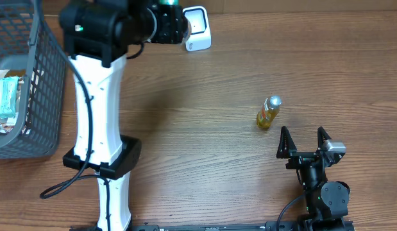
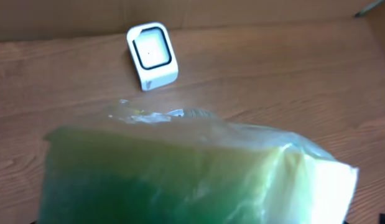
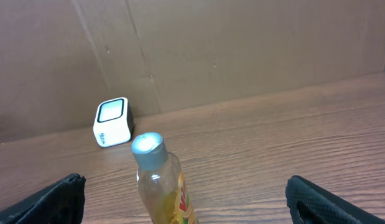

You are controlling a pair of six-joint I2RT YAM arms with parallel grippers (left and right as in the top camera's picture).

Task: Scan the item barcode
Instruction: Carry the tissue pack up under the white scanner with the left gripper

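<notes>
A green item in clear plastic wrap (image 2: 180, 174) fills the lower part of the left wrist view and hides my left gripper's fingers. It is held high above the table, facing the white barcode scanner (image 2: 152, 55). In the overhead view the left gripper (image 1: 169, 22) sits at the far edge, right beside the scanner (image 1: 197, 29). A small bottle of yellow liquid with a silver cap (image 1: 269, 112) stands on the table. My right gripper (image 1: 304, 142) rests open just behind it, and the bottle (image 3: 160, 180) stands in front of its spread fingers (image 3: 61, 196), untouched.
A grey wire basket (image 1: 44, 83) with light packets (image 1: 6, 96) stands at the left edge. The left arm's white link (image 1: 95, 96) stretches from the front edge toward the back. A brown cardboard wall (image 3: 242, 50) rises behind the table.
</notes>
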